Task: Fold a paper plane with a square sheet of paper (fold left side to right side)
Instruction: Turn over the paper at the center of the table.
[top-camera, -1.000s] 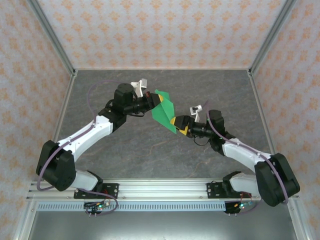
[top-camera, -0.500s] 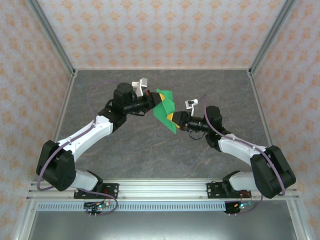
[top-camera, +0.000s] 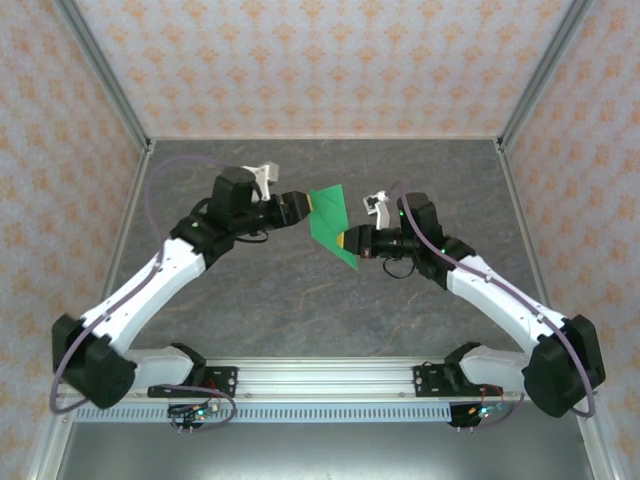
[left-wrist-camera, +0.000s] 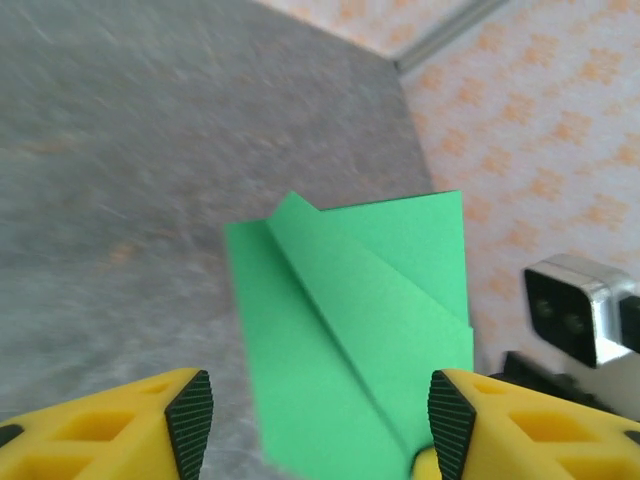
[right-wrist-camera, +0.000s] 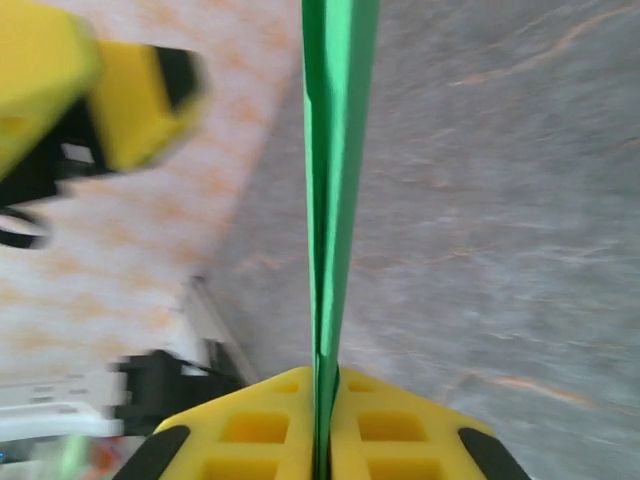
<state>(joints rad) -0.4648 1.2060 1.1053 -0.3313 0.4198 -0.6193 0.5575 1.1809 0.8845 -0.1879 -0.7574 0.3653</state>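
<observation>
The bright green paper (top-camera: 332, 222) is a folded, angular piece with a diagonal crease, held above the table mid-scene. My right gripper (top-camera: 350, 241) is shut on its lower right edge. In the right wrist view the paper (right-wrist-camera: 335, 150) runs edge-on up out of the shut right gripper (right-wrist-camera: 322, 445). My left gripper (top-camera: 300, 206) is just left of the paper's top corner and open. In the left wrist view its fingers (left-wrist-camera: 190, 415) stand wide apart, with the paper (left-wrist-camera: 350, 320) lying ahead of and between them, touching neither pad.
The dark grey tabletop (top-camera: 250, 290) lies under both arms. Patterned walls (top-camera: 320, 60) close in the back and sides. An aluminium rail (top-camera: 320, 375) runs along the near edge. The left gripper's yellow fingers (right-wrist-camera: 60, 90) show blurred at the right wrist view's upper left.
The left arm has swung back to the left and its gripper has come off the paper's top corner. The right gripper has shifted slightly up with the paper, which now looks flatter.
</observation>
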